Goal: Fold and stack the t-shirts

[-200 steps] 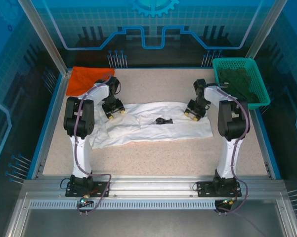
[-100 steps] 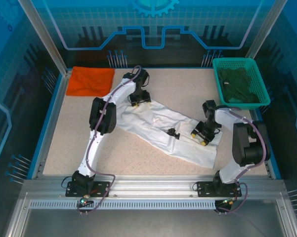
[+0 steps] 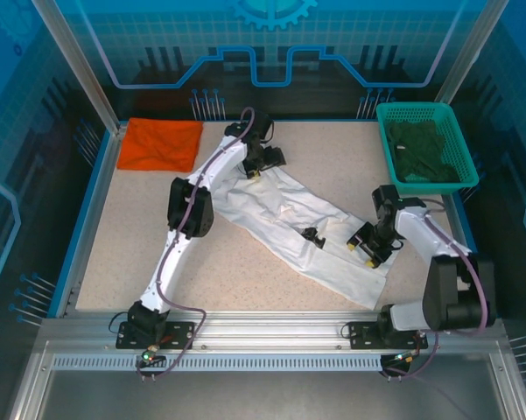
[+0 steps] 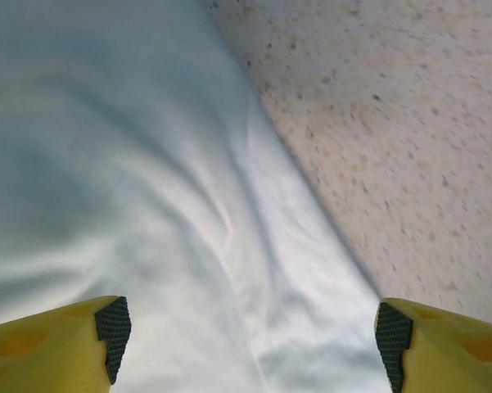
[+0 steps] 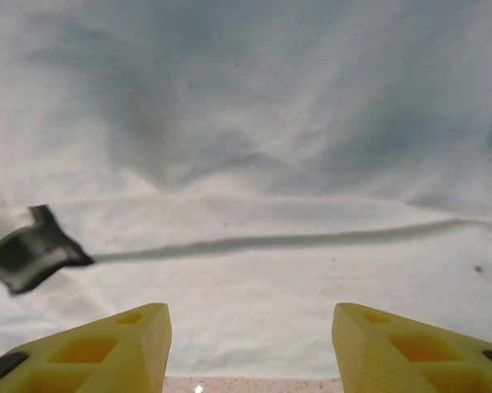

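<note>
Two ends, both covered: the left gripper, jaws spread and empty, is over the upper-left end of the diagonal white shirt, and the right gripper, likewise spread and empty, is over its lower-right end.

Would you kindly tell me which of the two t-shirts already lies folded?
The orange t-shirt, a compact rectangle in the far left corner; the white t-shirt lies stretched out diagonally across the middle, wrinkled and unfolded.

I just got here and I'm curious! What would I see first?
A long white t-shirt lies slanted across the middle of the table, the left claw open over its far end, the right claw open over its near end. A folded orange t-shirt sits in the far left corner, a green basket of dark cloth far right.
</note>
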Controlling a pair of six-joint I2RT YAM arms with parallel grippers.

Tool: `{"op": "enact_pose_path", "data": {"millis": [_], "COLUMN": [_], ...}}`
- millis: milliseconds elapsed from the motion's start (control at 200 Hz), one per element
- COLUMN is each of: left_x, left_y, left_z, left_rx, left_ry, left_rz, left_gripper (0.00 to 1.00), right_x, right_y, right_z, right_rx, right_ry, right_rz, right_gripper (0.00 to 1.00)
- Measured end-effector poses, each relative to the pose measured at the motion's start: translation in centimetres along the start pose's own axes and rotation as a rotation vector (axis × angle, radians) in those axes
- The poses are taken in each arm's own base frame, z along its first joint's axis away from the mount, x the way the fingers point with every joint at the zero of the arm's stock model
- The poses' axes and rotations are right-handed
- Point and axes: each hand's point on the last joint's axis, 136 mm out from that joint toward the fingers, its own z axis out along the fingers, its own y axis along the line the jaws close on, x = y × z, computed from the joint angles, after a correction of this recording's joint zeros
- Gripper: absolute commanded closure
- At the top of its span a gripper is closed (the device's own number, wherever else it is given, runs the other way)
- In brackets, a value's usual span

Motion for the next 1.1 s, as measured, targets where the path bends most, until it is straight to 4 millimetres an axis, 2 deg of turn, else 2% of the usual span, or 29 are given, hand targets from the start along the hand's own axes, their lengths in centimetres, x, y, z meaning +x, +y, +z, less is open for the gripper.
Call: {"op": "enact_pose_path", "data": {"millis": [90,155,230,310,370,455,525,655,700,750,830,1100], "left_x": [0.5,1.0,1.9,3.1,4.0,6.0,7.2,8.0,7.5,5.6,3.0,-5.3], "left_y": [1.0,2.7,6.0,9.9,12.6,15.0,16.0,16.9,16.4,15.0,13.1,4.3], "left_z": [-4.1,-7.4,-10.5,-11.9,-11.3,-8.7,-6.2,-2.0,-1.9,-1.6,0.2,4.6], "left_rx": [-0.009,-0.020,-0.040,-0.078,-0.116,-0.171,-0.205,-0.243,-0.246,-0.217,-0.188,-0.015], "left_ry": [-0.028,-0.059,-0.103,-0.122,-0.113,-0.058,-0.003,0.063,0.076,0.049,0.023,-0.128], "left_rz": [-0.015,-0.046,-0.105,-0.186,-0.246,-0.295,-0.321,-0.333,-0.335,-0.319,-0.290,-0.177], "left_gripper": [0.27,0.31,0.35,0.37,0.37,0.38,0.39,0.40,0.40,0.41,0.40,0.40], "right_x": [-0.1,0.0,0.9,2.5,4.0,5.7,6.6,7.7,7.8,7.8,7.9,7.7], "right_y": [0.8,2.2,3.9,5.8,6.7,7.1,6.8,5.4,5.0,4.8,4.8,4.1], "right_z": [-1.3,-2.0,-2.2,-1.7,-0.8,0.7,1.9,3.9,4.4,4.7,5.0,6.6], "right_rx": [-0.022,-0.047,-0.063,-0.067,-0.058,-0.035,-0.010,0.053,0.070,0.083,0.083,0.110], "right_ry": [-0.036,-0.057,-0.067,-0.053,-0.025,0.026,0.065,0.131,0.146,0.158,0.163,0.207], "right_rz": [-0.039,-0.097,-0.200,-0.325,-0.406,-0.473,-0.499,-0.502,-0.498,-0.493,-0.492,-0.452], "right_gripper": [0.44,0.45,0.46,0.46,0.46,0.47,0.47,0.47,0.47,0.47,0.47,0.46]}}
